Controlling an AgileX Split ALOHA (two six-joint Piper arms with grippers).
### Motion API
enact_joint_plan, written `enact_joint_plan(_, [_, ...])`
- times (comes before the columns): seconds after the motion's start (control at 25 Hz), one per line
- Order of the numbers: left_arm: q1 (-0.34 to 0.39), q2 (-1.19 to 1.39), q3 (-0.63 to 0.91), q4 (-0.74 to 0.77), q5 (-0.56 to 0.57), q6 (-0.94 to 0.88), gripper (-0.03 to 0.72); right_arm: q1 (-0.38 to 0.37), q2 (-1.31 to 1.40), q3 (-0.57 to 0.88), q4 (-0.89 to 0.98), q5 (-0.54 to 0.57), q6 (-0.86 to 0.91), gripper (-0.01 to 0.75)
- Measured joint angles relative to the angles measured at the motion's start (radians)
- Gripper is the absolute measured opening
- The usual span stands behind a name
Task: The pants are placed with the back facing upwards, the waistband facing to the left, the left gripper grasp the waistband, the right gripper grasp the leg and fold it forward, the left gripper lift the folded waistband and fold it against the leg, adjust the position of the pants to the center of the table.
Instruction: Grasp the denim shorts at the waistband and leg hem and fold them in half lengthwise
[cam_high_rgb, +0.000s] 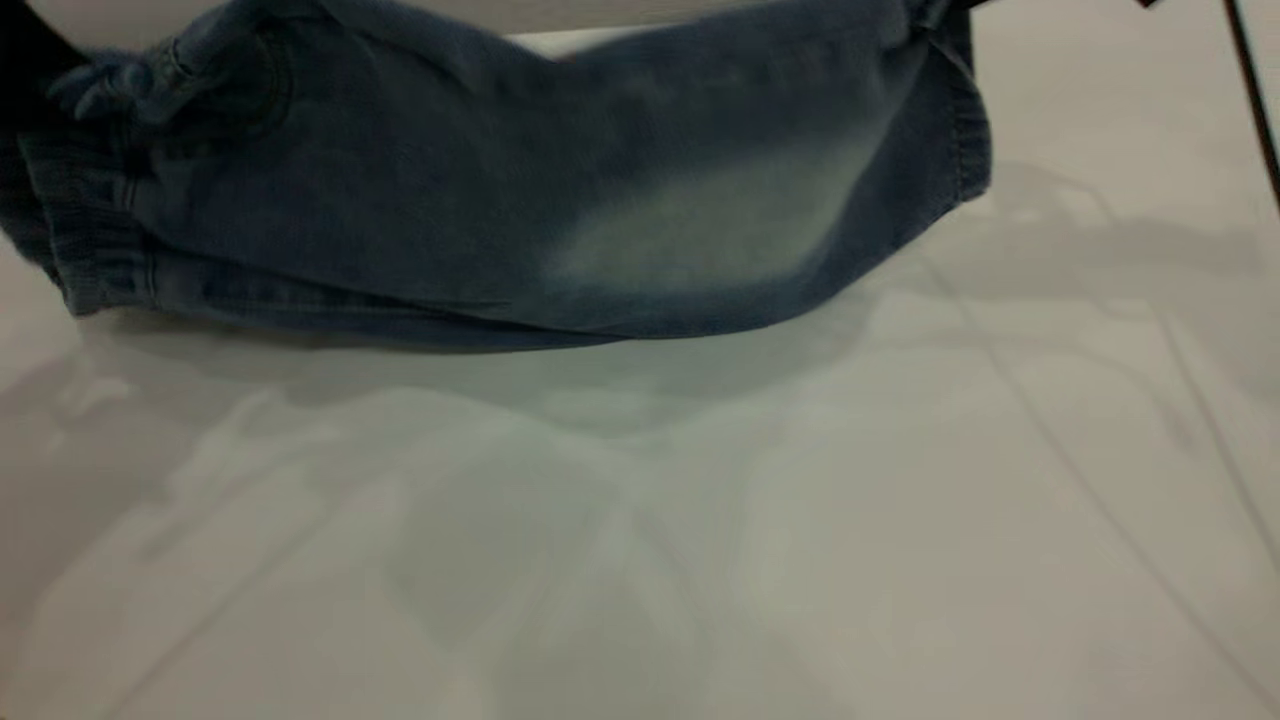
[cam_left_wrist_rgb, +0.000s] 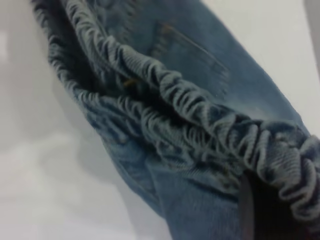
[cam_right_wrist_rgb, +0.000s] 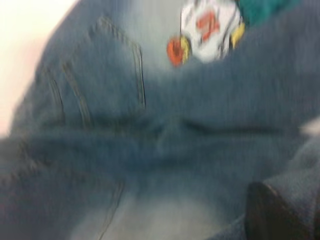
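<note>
Pants (cam_high_rgb: 480, 200) hang across the upper frame of the exterior view, lifted, their lower edge just over the table (cam_high_rgb: 700, 550), whose whole lower half lies bare. Waistband (cam_left_wrist_rgb: 200, 110) bunches at upper left. The left wrist view shows its gathers pinched by the left gripper (cam_left_wrist_rgb: 250, 210); the right wrist view shows a back pocket (cam_right_wrist_rgb: 100, 70), the print (cam_right_wrist_rgb: 205, 30) and one dark finger (cam_right_wrist_rgb: 272, 215) of the right gripper against denim, grip unclear.
</note>
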Motion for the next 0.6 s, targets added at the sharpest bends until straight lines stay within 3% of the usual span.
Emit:
enact_joint_plan(0.4, [0.001, 0.167, -0.04, -0.265, -0.149, 0.134, 0.141, 0.012, 0.233, -0.173, 0.15, -0.081, 0.038, 0.026])
enact_joint_plan(0.6, [0.001, 0.184, -0.038, -0.305, -0.241, 0.133, 0.141, 0.057, 0.304, -0.218, 0.178, -0.133, 0.037, 0.026])
